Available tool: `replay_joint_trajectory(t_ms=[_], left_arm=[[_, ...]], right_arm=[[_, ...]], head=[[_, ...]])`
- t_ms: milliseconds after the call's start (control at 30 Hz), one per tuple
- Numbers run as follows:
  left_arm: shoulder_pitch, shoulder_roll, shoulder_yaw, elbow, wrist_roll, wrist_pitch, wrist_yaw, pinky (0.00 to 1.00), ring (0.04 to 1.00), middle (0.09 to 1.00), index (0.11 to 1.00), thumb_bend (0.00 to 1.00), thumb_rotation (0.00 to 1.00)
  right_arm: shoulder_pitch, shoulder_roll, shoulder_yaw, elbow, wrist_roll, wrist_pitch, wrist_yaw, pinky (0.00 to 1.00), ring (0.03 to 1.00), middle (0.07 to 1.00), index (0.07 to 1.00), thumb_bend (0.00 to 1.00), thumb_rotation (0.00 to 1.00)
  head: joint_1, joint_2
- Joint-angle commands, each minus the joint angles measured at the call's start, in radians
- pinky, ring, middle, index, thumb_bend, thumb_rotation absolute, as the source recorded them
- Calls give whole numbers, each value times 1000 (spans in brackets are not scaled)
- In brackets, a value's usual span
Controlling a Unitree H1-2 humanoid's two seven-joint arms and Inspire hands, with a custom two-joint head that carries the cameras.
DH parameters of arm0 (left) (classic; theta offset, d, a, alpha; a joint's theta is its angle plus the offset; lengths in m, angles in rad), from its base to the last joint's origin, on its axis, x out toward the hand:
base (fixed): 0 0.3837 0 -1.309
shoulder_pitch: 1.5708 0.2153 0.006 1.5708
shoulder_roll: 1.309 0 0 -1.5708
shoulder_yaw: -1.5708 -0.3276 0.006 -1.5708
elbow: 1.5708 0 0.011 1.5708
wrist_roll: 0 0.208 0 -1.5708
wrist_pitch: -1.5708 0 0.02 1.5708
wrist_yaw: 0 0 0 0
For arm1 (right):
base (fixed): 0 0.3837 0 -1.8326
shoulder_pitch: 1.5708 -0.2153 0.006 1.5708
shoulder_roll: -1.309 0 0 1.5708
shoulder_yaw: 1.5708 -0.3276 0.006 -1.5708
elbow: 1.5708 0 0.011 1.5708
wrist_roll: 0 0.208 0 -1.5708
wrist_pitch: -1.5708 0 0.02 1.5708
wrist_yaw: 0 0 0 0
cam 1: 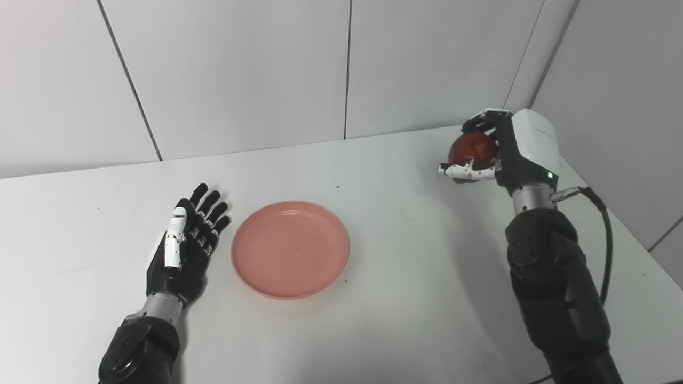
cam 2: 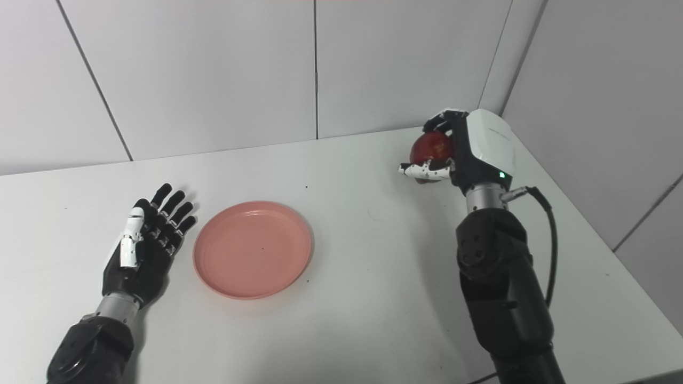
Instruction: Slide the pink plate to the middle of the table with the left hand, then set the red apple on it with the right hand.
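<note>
Left eye view showed the pink plate (cam 1: 290, 248) lying flat and empty on the white table (cam 1: 405, 298), roughly at its middle. The left hand (cam 1: 184, 246) lay just beside the plate's left rim, palm up, fingers spread, holding nothing; I could not tell whether it touched the rim. Toward the far right corner, the right hand (cam 1: 493, 152) was wrapped around the red apple (cam 1: 472, 149), fingers over the top and thumb beneath, the fruit apparently lifted clear of the table. The plate lay well apart from the apple, to its left and nearer the robot, so the carry would probably run leftward and back toward the body.

Right eye view gave the same layout. The plate (cam 2: 253, 248) held nothing. The left hand (cam 2: 147, 245) rested open beside it, while the right hand (cam 2: 456, 152) clasped the apple (cam 2: 431, 147) near the wall corner. The slide looked done; placing the apple remained.
</note>
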Motion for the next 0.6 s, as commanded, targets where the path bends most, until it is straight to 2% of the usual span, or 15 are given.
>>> replay_joint_trajectory(t_ms=[0, 167, 467, 567], left_arm=[[20, -15, -8, 3, 15, 38, 26, 951, 942, 951, 939, 381, 1000], [23, -23, -14, 1, 20, 31, 31, 952, 945, 951, 938, 384, 1000], [30, -46, -21, -11, 28, 34, 55, 954, 949, 956, 940, 387, 1000], [33, -54, -23, -15, 27, 33, 61, 956, 950, 956, 940, 385, 1000]], right_arm=[[-59, 3, 21, -51, -26, -5, 11, 342, 412, 485, 485, 519, 133], [-92, 38, 60, -51, -44, -7, 28, 304, 379, 462, 485, 518, 132], [-157, 110, 185, 12, -54, -39, 12, 283, 359, 451, 485, 520, 134], [-170, 133, 218, 33, -55, -42, 8, 244, 319, 431, 485, 519, 134]], head=[[6, -2], [26, -6], [85, -13], [101, -15]])
